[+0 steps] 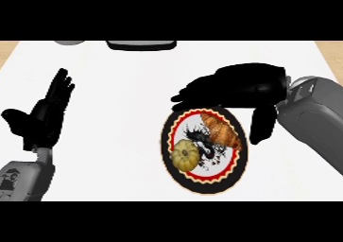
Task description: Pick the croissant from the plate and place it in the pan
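Note:
A golden-brown croissant (222,130) lies on the right side of a round plate (172,143) with a black and red rim. My right hand (240,85) hovers over the plate's far edge, fingers stretched to the left and thumb hanging down at the plate's right, just beside the croissant. Nothing sits between its fingers, so it is open. At the left side of the counter my left hand (45,113) rests open with fingers pointing up. A dark pan (141,45) shows only partly at the top edge.
A small yellow pumpkin-like squash (185,155) sits on the plate's lower left. A grey round object (69,42) peeks in at the top left. Wooden floor shows beyond the white counter's (118,94) far corners.

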